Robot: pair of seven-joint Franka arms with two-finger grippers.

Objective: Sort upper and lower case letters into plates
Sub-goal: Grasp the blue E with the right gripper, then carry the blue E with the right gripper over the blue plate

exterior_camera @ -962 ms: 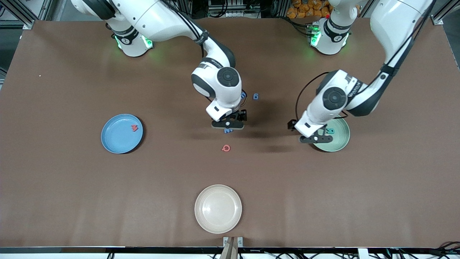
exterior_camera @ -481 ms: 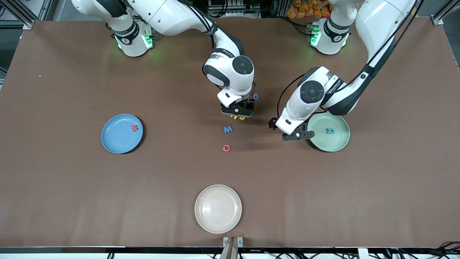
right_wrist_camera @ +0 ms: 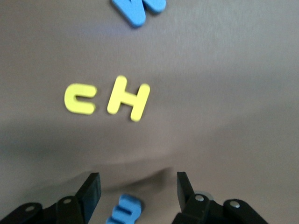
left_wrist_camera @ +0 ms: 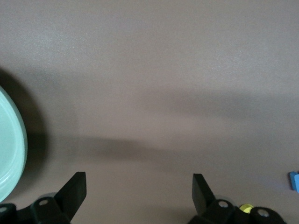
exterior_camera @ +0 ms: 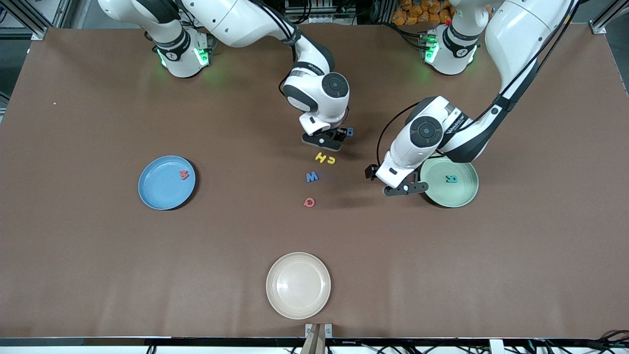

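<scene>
On the brown counter (exterior_camera: 98, 236), a yellow c (exterior_camera: 331, 160) and yellow H (exterior_camera: 320, 157) lie side by side, with a blue W (exterior_camera: 312, 176) and a red Q (exterior_camera: 309, 202) nearer the front camera. A small blue letter (right_wrist_camera: 124, 210) lies between the parted jaws of the right gripper (exterior_camera: 323, 141), which grasps nothing. A red letter (exterior_camera: 184, 174) sits in the blue plate (exterior_camera: 157, 189), a teal letter (exterior_camera: 451, 179) in the mint plate (exterior_camera: 462, 196). The left gripper (exterior_camera: 406, 189) hangs just beside the mint plate, jaws spread and empty. A beige plate (exterior_camera: 298, 285) lies nearest the camera.
</scene>
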